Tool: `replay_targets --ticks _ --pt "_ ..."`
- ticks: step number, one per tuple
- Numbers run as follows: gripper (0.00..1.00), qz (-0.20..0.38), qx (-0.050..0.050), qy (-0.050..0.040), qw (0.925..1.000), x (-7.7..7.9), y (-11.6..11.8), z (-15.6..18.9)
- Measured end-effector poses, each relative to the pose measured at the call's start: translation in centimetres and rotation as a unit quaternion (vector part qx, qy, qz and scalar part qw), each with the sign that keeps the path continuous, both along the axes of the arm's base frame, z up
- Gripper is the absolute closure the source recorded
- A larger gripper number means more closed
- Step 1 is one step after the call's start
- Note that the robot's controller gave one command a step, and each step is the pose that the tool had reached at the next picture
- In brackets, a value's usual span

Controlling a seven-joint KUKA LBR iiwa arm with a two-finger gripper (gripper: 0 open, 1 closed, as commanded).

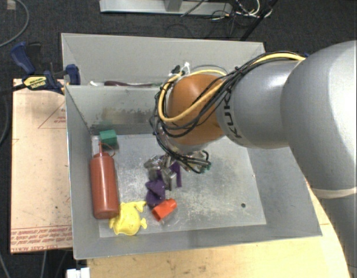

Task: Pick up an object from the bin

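My gripper [165, 169] hangs low in the middle of the bin, under the arm's wrist, right at the top of a purple thing [157, 189] of irregular shape. Part of that purple thing shows beside the gripper's right side. An orange block [164, 209] lies just below the purple thing, touching it. A yellow soft toy [128, 219] rests further left, near the bin's front wall.
A tall red-brown bottle [104, 182] lies along the left wall, with a green block [109, 137] at its top end in the back left corner. The arm covers the back right of the bin.
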State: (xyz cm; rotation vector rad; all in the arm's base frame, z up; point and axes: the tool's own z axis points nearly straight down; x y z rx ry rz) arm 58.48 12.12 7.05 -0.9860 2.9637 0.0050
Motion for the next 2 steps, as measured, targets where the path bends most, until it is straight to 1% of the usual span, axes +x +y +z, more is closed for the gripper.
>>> replay_targets --ticks 2 --pt "1.0 0.0 0.0 -0.0001 1.0 0.0 0.01 0.0"
